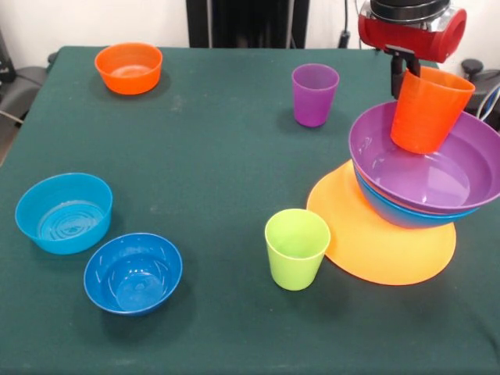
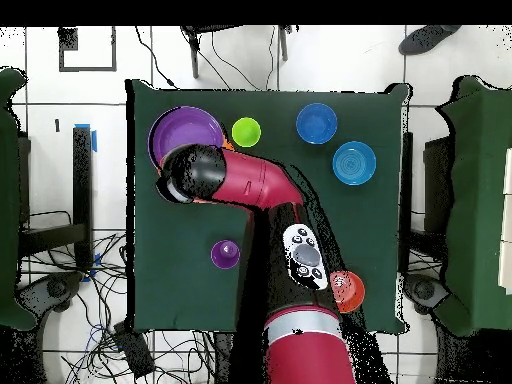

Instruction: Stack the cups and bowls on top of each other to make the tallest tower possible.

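Note:
The tower stands at the right of the front view. Its base is the wide orange-yellow plate (image 1: 375,250), with a large blue bowl (image 1: 394,212) and a large purple bowl (image 1: 437,176) nested on it and leaning. An orange cup (image 1: 428,109) hangs tilted over the purple bowl's hollow, its base low inside. My gripper (image 1: 406,78) is shut on the cup's rim, one black finger outside the wall. From overhead the arm's head (image 2: 195,172) covers the cup and part of the purple bowl (image 2: 178,130).
A purple cup (image 1: 315,94) stands behind the tower and a lime green cup (image 1: 297,248) just left of it. Left side: a small orange bowl (image 1: 129,68) at the back, a light blue bowl (image 1: 64,212) and a dark blue bowl (image 1: 133,273) near the front.

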